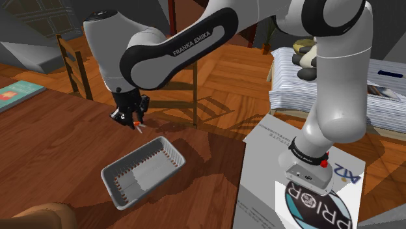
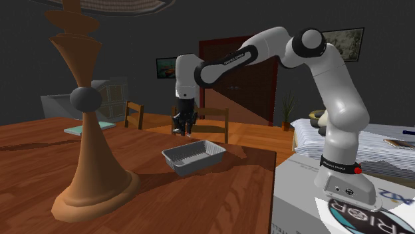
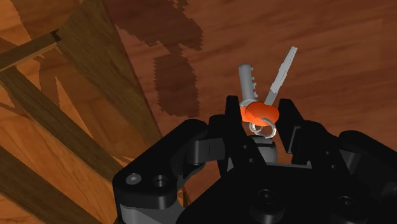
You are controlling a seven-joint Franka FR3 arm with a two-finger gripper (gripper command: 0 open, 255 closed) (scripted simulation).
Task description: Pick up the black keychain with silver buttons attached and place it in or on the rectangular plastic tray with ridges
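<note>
My black gripper (image 1: 133, 120) hangs above the wooden table (image 1: 52, 149), shut on a keychain (image 3: 259, 112). The keychain has an orange fob, a silver ring and two silver keys (image 3: 280, 72) sticking out past the fingertips. The orange fob (image 1: 137, 123) shows as a small spot at the fingers. A grey rectangular tray (image 1: 130, 155) with ridged walls lies flat on the table, below the gripper and toward the shoulder view's lower left. In the second exterior view the gripper (image 2: 181, 127) hovers just behind the tray's (image 2: 199, 165) far left corner.
Wooden chairs (image 1: 73, 64) (image 1: 187, 97) stand at the table's far edge. A tall wooden chess-piece-like figure (image 2: 85, 133) rises near the second exterior camera. A teal book (image 1: 18, 93) lies at the shoulder view's left. The stand box (image 1: 273, 175) is at the right, with a striped bed (image 1: 293, 81) beyond it.
</note>
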